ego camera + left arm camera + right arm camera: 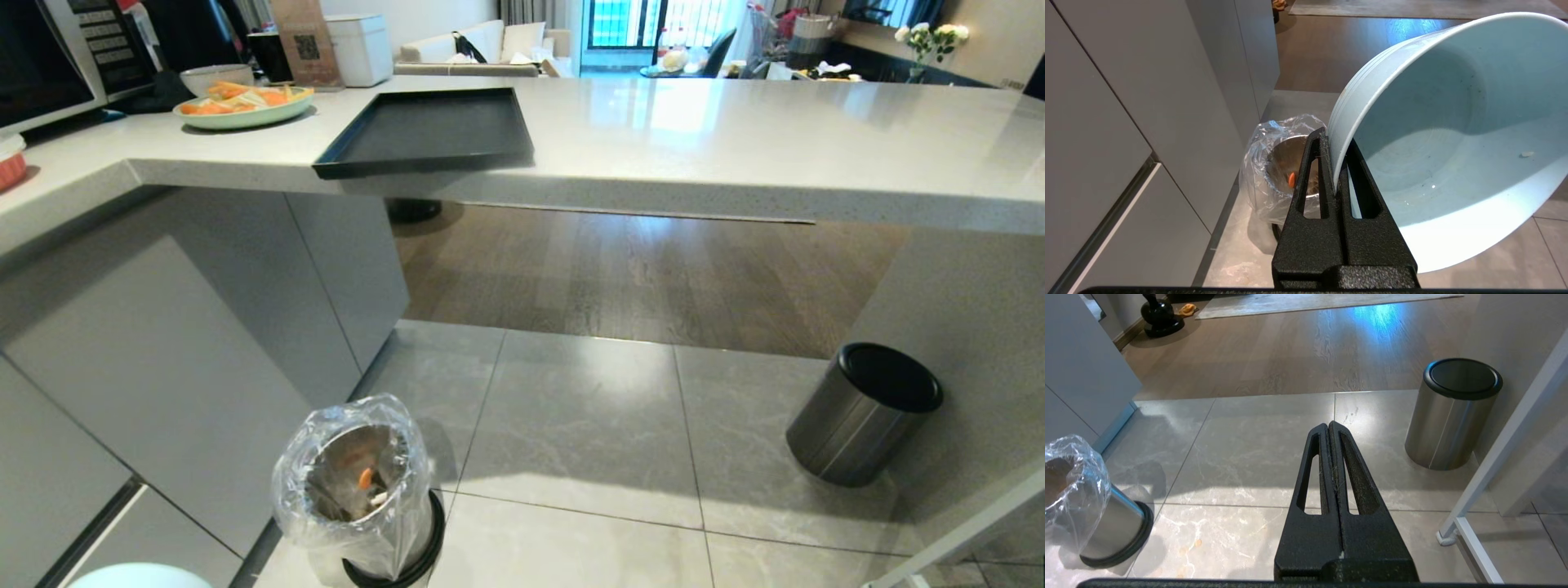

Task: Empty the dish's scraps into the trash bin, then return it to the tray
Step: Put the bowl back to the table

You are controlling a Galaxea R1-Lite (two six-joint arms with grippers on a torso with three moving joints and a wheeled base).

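Dish [1453, 143] tilted on edge in left pincer [1336, 163].

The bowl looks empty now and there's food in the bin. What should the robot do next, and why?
Probably lift the dish toward the tray on the counter. The left gripper pinches the dish's rim, and only a tiny white bit shows inside. The scraps already lie in the trash bin, and the tray sits bare. The right gripper hangs shut over the floor, holding nothing.
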